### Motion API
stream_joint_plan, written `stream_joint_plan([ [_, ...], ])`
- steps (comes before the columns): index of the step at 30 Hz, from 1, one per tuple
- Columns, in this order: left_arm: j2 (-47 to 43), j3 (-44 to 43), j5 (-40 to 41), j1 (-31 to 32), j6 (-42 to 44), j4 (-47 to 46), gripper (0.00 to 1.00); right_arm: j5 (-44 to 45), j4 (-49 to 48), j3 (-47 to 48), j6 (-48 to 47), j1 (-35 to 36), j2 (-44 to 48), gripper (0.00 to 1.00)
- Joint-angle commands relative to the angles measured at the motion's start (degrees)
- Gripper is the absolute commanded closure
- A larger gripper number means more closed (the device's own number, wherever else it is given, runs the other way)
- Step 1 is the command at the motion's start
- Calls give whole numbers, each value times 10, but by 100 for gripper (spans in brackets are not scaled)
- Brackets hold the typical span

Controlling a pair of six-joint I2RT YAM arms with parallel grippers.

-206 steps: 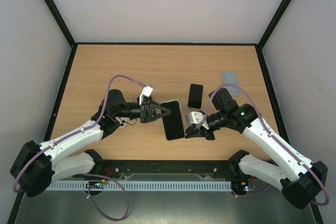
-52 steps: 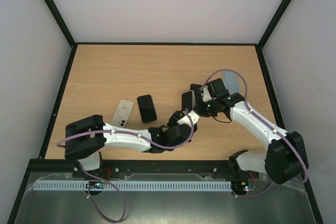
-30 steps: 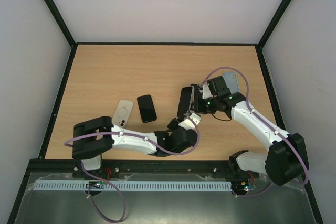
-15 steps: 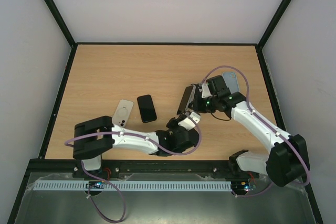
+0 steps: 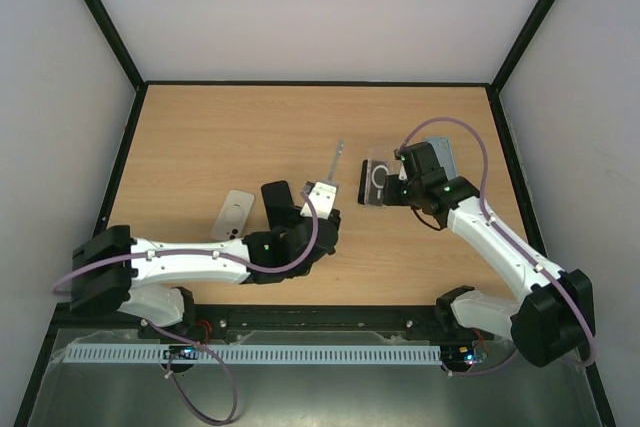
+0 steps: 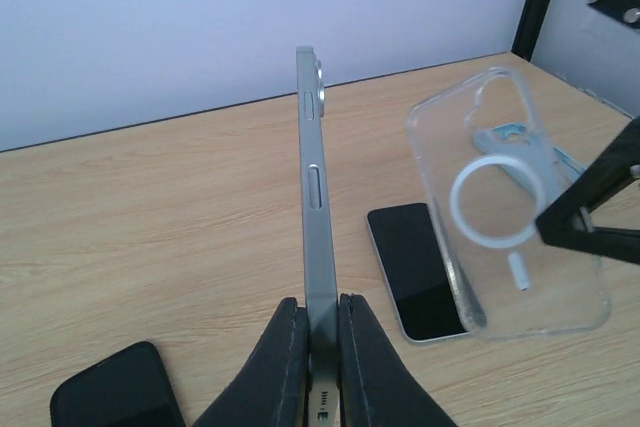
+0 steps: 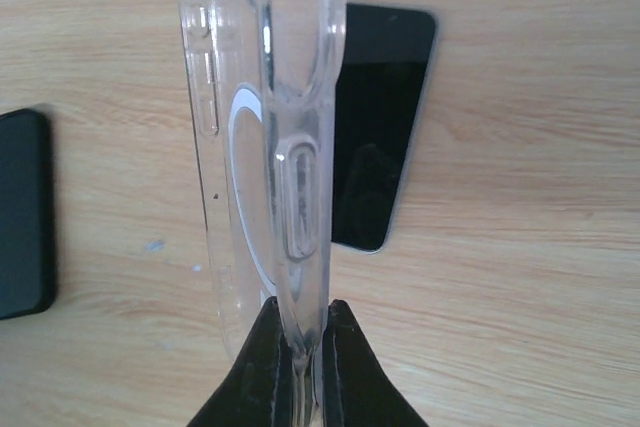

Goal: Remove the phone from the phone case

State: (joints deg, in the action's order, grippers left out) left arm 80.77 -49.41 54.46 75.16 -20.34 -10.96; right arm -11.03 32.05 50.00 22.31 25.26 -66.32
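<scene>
The phone [image 6: 312,177] stands edge-on above the table, its grey side with buttons towards the left wrist camera. My left gripper [image 6: 320,312] is shut on its lower end. From above the phone [image 5: 336,159] is a thin sliver over my left gripper [image 5: 327,185]. The clear phone case [image 5: 377,185], with a white ring on its back, hangs apart to the right, with nothing inside it. My right gripper [image 7: 300,332] is shut on the case's [image 7: 285,147] rim. The case [image 6: 510,237] is a hand's width from the phone.
A dark-screened phone [image 6: 415,267] lies flat on the table under the clear case. A black phone [image 5: 278,202] and a white one [image 5: 233,214] lie left of my left gripper. A blue-grey case [image 5: 441,153] lies behind my right arm.
The two grippers have drawn apart. The phone has come out of the clear case and gone left with my left gripper, while the case stays in my right gripper.
</scene>
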Motion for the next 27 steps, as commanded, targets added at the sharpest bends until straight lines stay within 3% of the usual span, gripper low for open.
stream_joint_plan([
  [1, -21, 17, -12, -20, -20, -19, 98, 104, -16, 25, -36, 2, -2, 98],
  [6, -5, 15, -22, -42, -7, -4, 98, 186, -80, 55, -193, -27, -51, 98],
  [13, 49, -8, -47, -88, 39, 1, 98, 49, 19, 193, -321, -159, -227, 98],
  [16, 112, -68, -84, -121, 57, 56, 98, -15, 74, 245, -334, -206, -311, 98],
  [24, 269, -179, -29, -144, 187, 70, 98, -75, 110, 304, -334, -267, -441, 98],
  [25, 287, -194, -26, -148, 197, 80, 98, -76, 107, 303, -332, -269, -448, 97],
  [27, 314, -219, -26, -153, 215, 93, 98, -83, 104, 300, -331, -272, -453, 85],
])
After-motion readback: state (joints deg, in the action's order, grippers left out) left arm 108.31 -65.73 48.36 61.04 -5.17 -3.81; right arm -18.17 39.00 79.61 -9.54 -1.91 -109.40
